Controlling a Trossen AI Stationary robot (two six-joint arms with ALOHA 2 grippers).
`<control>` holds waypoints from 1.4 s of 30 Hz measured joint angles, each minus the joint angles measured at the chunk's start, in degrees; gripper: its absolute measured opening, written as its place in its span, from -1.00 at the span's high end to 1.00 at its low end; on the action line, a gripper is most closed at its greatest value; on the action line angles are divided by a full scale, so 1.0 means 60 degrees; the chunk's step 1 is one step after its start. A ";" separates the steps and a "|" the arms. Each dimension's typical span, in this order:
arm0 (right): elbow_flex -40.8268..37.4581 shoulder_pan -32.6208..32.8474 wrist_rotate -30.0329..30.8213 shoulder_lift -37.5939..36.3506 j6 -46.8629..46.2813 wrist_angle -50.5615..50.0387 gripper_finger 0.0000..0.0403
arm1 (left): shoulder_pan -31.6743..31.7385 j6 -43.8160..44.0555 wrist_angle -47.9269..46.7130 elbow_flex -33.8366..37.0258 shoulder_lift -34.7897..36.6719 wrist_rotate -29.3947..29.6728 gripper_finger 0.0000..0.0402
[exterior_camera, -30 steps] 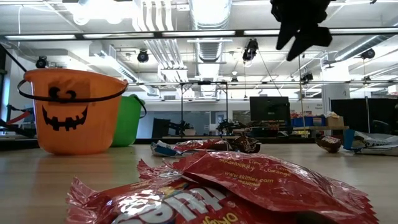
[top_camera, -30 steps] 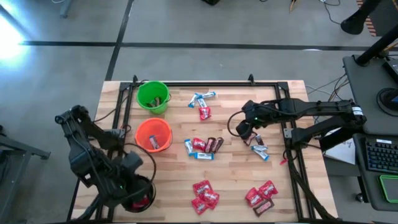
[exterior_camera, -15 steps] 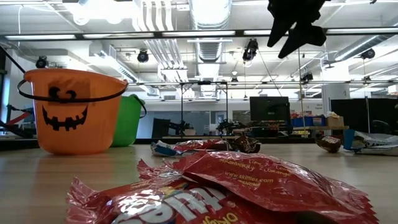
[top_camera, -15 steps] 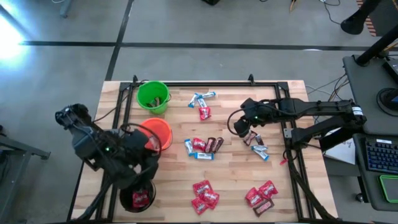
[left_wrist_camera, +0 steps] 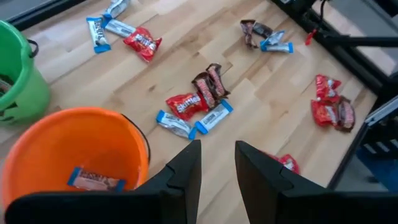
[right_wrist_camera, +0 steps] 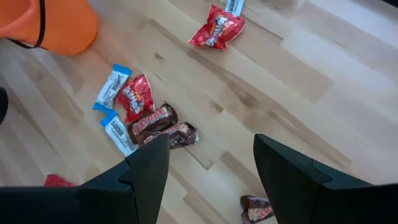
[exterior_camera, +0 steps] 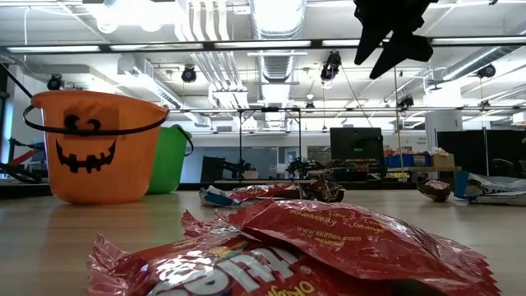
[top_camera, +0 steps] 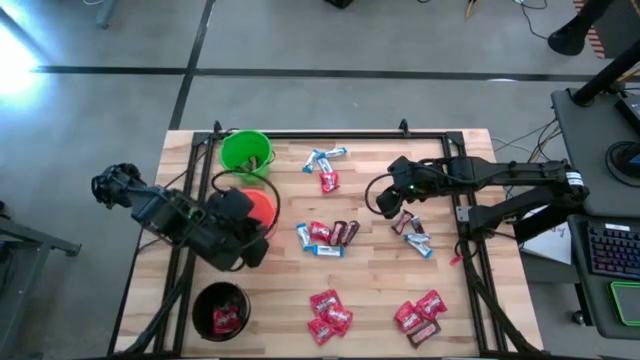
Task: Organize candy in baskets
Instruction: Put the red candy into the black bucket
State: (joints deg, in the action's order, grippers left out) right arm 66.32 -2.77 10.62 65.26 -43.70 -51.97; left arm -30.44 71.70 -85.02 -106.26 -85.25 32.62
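One arm (top_camera: 215, 230) hiding orange basket (top_camera: 262, 204)

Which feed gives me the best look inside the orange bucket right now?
The left wrist view: it looks down into the orange bucket and shows one blue-and-white candy lying inside. In the high view the left arm covers most of the bucket. The low view shows only its outer wall; the right wrist view catches only an edge.

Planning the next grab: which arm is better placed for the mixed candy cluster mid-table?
Probably the right: its open gripper hovers beside the cluster. The left gripper, by the orange basket, is slightly farther.
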 joint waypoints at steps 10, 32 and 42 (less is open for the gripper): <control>0.0000 -0.0276 -0.0031 0.0790 -0.0030 0.0005 -0.11 | 0.1334 -0.1986 -0.0013 0.0000 0.0537 -0.0355 0.60; 0.0000 -0.1467 -0.1102 0.2399 0.0868 0.1558 -0.11 | 0.3898 -0.5667 -0.0076 0.0339 0.1542 -0.1059 0.60; -0.0004 -0.1877 -0.2121 0.3280 0.1872 0.3859 -0.11 | 0.4638 -0.6515 -0.0519 0.0368 0.1705 -0.1818 0.60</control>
State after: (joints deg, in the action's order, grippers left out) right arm 66.30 -14.03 -2.10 84.95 -32.47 -28.82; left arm -2.61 32.61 -88.14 -104.05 -75.03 21.72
